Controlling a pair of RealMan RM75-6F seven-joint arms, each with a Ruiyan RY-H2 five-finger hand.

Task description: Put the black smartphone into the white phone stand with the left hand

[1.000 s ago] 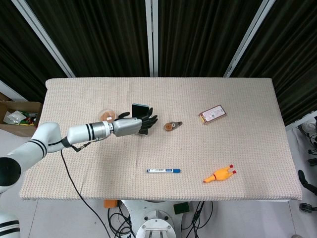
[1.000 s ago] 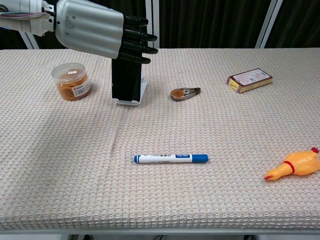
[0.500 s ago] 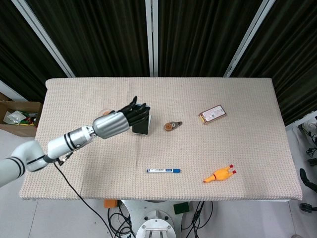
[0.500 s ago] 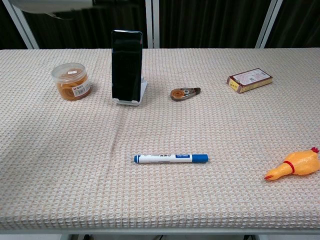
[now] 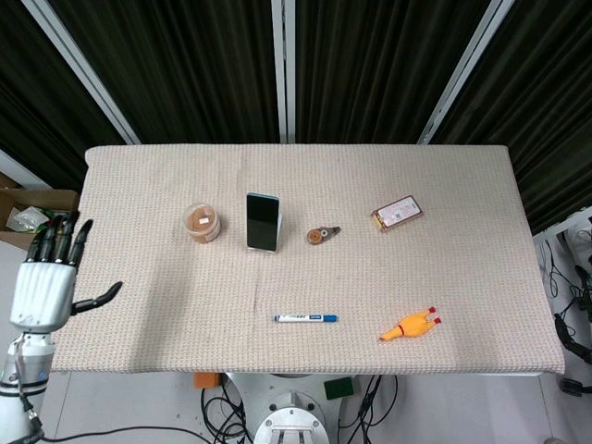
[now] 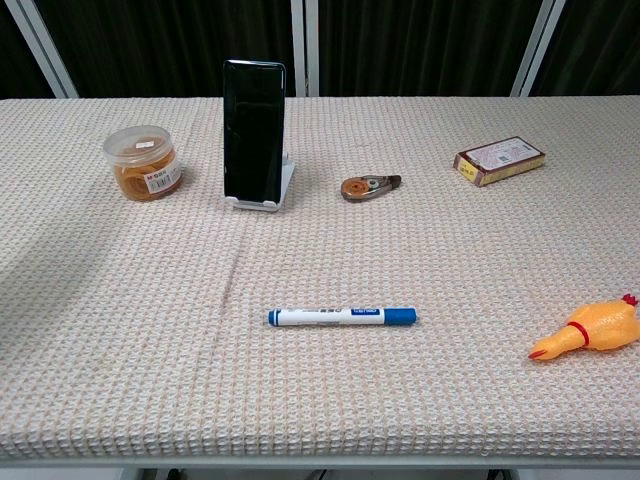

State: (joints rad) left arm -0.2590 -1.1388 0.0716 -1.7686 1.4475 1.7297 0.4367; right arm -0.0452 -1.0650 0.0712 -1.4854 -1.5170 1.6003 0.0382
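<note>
The black smartphone [image 5: 262,220] [image 6: 252,130] stands upright in the white phone stand [image 5: 263,248] [image 6: 268,196], left of the table's middle. My left hand [image 5: 51,277] hangs off the table's left edge in the head view, far from the phone, fingers spread and holding nothing. The chest view does not show it. My right hand is in neither view.
A clear jar of rubber bands [image 5: 201,223] [image 6: 144,163] sits left of the stand, a correction tape roller [image 5: 321,235] [image 6: 368,187] right of it. A blue marker [image 5: 304,319] [image 6: 341,317] lies in front of the roller; a rubber chicken [image 5: 408,326] [image 6: 590,331] and a small box [image 5: 397,212] [image 6: 498,160] lie further right.
My left hand has let go of the phone, risen and drawn back to the left, off the table's edge. The phone stays standing in the stand.
</note>
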